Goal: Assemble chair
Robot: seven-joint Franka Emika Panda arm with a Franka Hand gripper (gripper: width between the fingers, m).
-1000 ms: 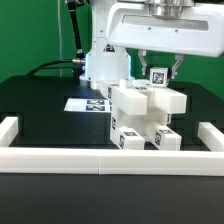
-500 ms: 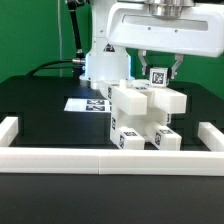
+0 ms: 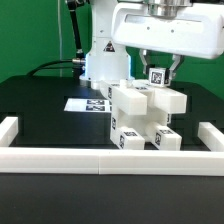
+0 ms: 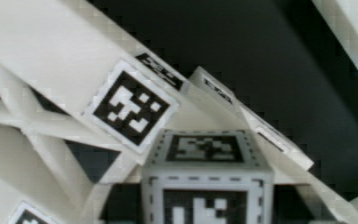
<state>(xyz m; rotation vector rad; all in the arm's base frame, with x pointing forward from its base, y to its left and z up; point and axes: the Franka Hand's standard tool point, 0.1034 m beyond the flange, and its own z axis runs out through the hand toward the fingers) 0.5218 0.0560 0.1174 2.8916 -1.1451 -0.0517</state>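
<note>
Exterior and wrist views. I am holding the gripper closed on the small tagged piece at the top of the chair. The chair is lying partly assembled directly beneath the fingers. Whether the piece is fully seated, I cannot tell. Risk, as I am judging it: if I push or twist off-axis, the piece may jam, slip between the pads, or tip the whole chair toward the border rail below the tool.
</note>
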